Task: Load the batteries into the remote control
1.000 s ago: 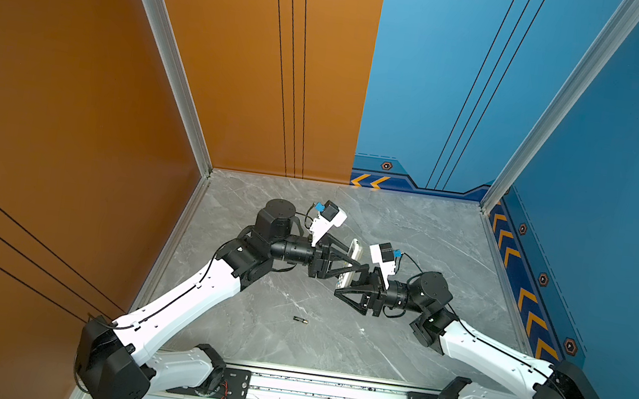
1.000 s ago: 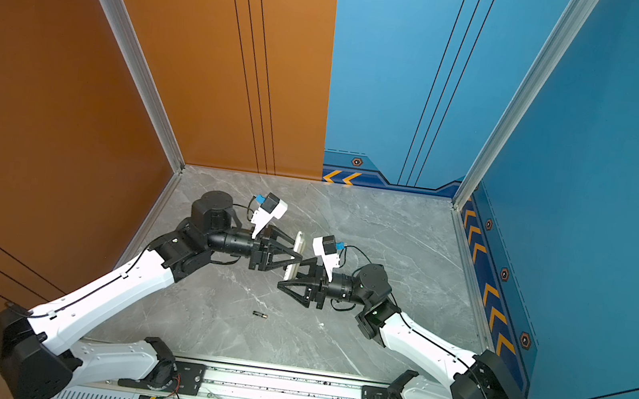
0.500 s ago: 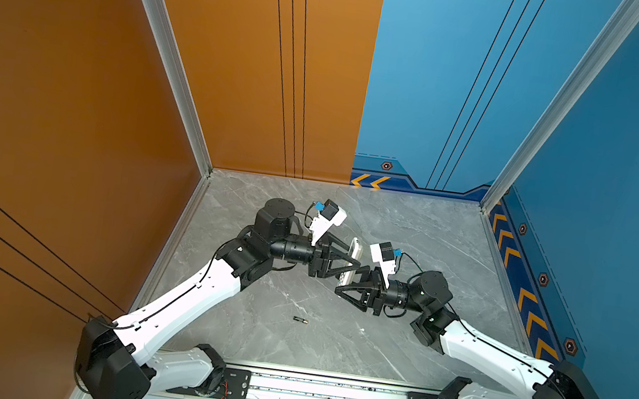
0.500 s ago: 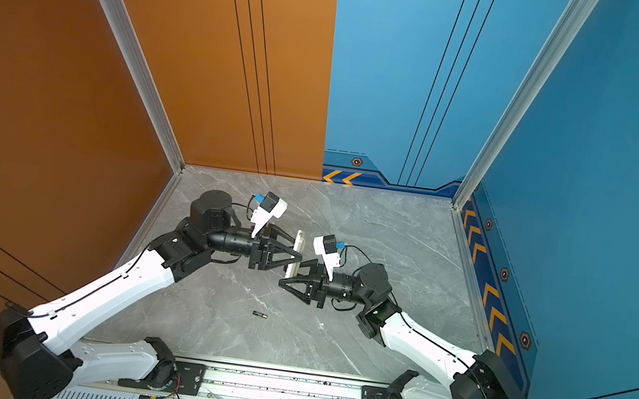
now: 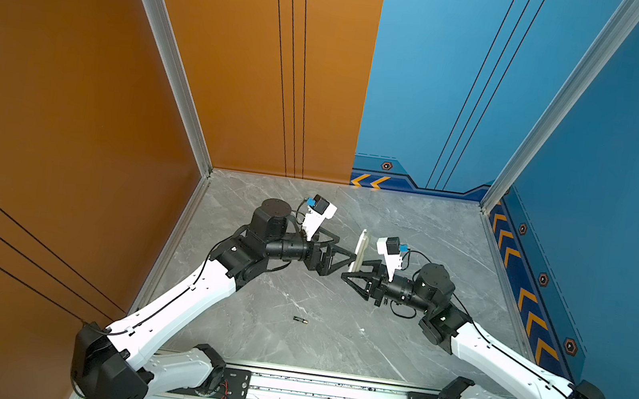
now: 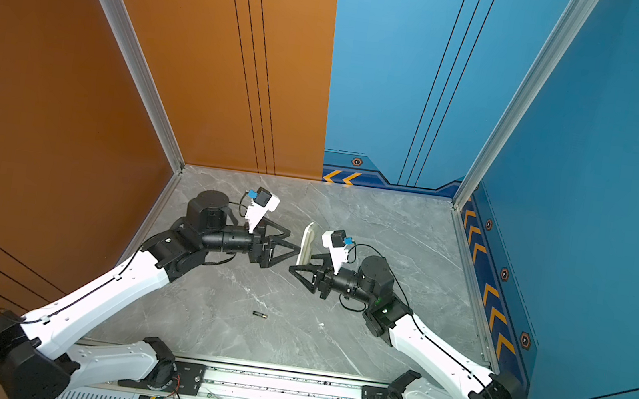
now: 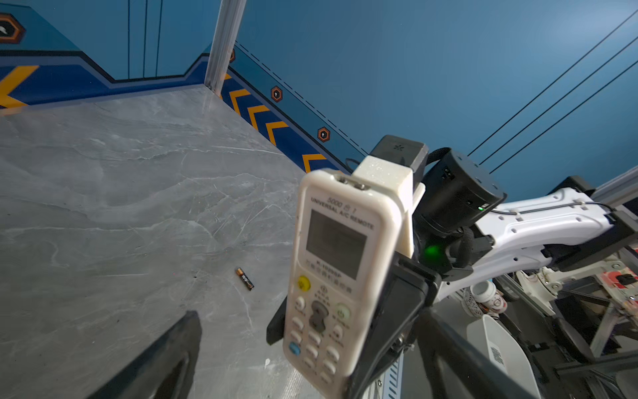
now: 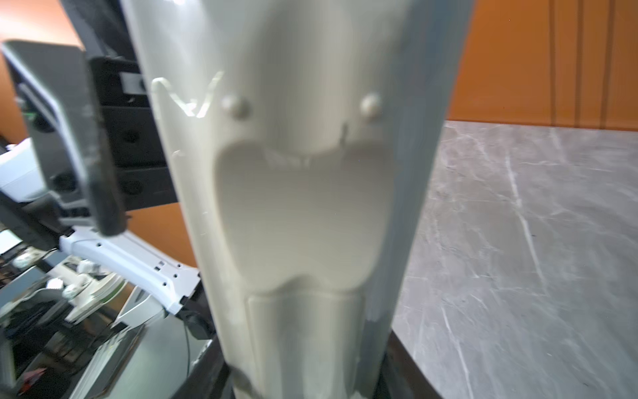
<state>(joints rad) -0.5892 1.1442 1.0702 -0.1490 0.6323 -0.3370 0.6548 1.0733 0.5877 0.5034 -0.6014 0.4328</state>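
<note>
status of loading, read left to right.

1. battery (image 5: 300, 320): one cell lies flat on the bare worktop (image 5: 395, 344), toward the front and well apart from both arms. nothing touches it, so it is not loaded. a second cell shows in no view. we cannot tell whether it already sits inside the handset or lies out of sight.

2. left gripper (image 5: 343, 260): the jaws stand wide apart and carry nothing. they are level with the remote (image 5: 360, 250) and just beside its button face. in the left wrist view the remote (image 7: 331, 276) shows between the two spread jaws, and we see no contact.

3. remote: it is held upright between the two arms, screen end up. the buttons face the left arm and the back faces the right arm. the right wrist view shows the back (image 8: 297, 207) close and blurred: a moulded recess above a plain panel, with no open bay that we can make out.

4. right gripper (image 5: 356, 273): the jaws are clamped on the lower end of the remote and bear it alone.

we judge the work to be at an early or middle stage. the handset is secured and presented. at least one cell remains to be fetched, seated and covered.
</note>
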